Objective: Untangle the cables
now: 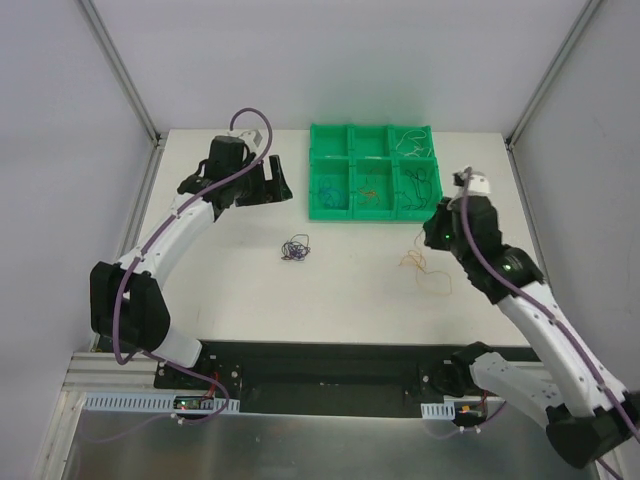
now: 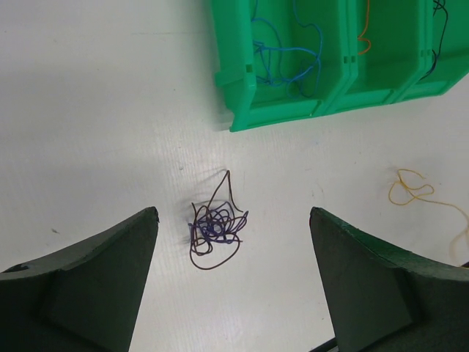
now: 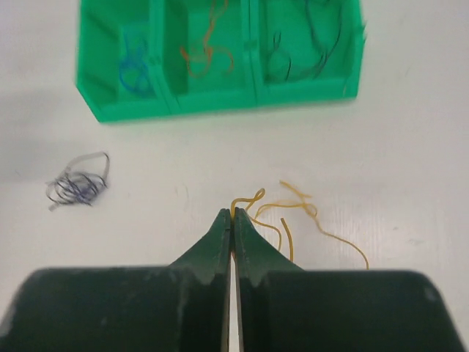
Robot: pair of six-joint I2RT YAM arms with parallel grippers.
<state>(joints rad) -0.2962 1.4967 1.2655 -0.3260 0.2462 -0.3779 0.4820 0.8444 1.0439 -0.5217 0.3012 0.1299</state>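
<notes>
A small knot of purple and dark cables lies on the white table; in the left wrist view the knot sits between and just beyond my open fingers. My left gripper is open and empty, above the table to the left of the green bin. Loose yellow-tan cables lie to the right. My right gripper is shut on one yellow-tan strand at its tips. The yellow strands also show in the left wrist view, and the knot in the right wrist view.
A green compartmented bin stands at the back centre, holding blue, orange, dark and light cables in separate compartments. Frame posts stand at the table's far corners.
</notes>
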